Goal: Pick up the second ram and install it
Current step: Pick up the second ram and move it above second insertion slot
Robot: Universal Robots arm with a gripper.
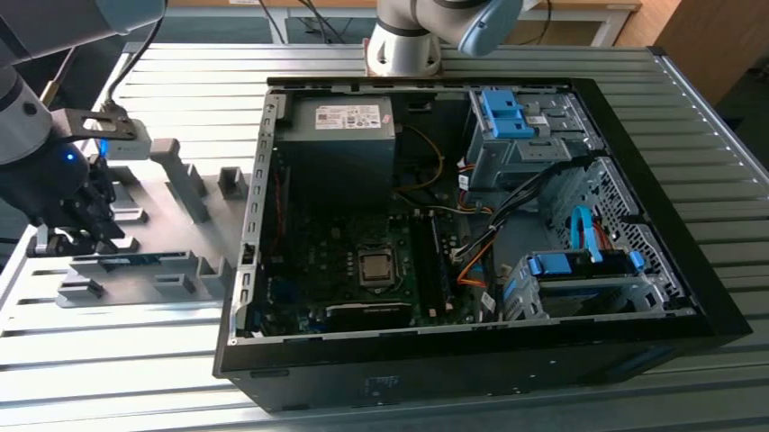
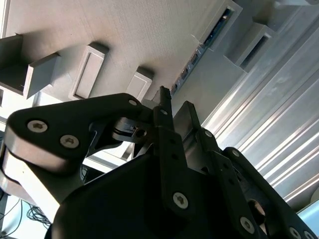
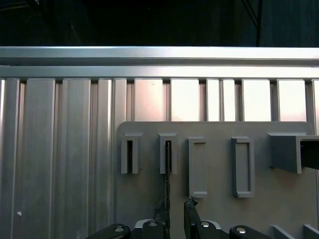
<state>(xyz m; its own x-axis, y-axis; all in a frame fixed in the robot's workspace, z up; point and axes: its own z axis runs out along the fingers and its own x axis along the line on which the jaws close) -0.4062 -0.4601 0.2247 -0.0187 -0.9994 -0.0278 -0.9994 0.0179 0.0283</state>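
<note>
We see a ribbed aluminium table (image 1: pixel 144 360) with the open computer case (image 1: pixel 481 360) on it. A grey fixture plate (image 1: pixel 150 193) lies beside the case on the exterior view's left. The gripper (image 1: pixel 72 236) (image 3: pixel 177 204) sits low over the plate, jaws narrow with a gap showing, clamping nothing. The second ram (image 1: pixel 126 261) (image 3: pixel 167 179) stands on edge in the plate's slotted blocks, one end right at the fingertips.

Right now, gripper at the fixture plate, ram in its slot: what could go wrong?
1. The second ram stands on edge between grey fixture blocks. The gripper, jaws apart, is close by, so a skewed approach may strike a block or tilt the stick.
2. Loose cables drape across the open case and may snag the stick during install.
</note>
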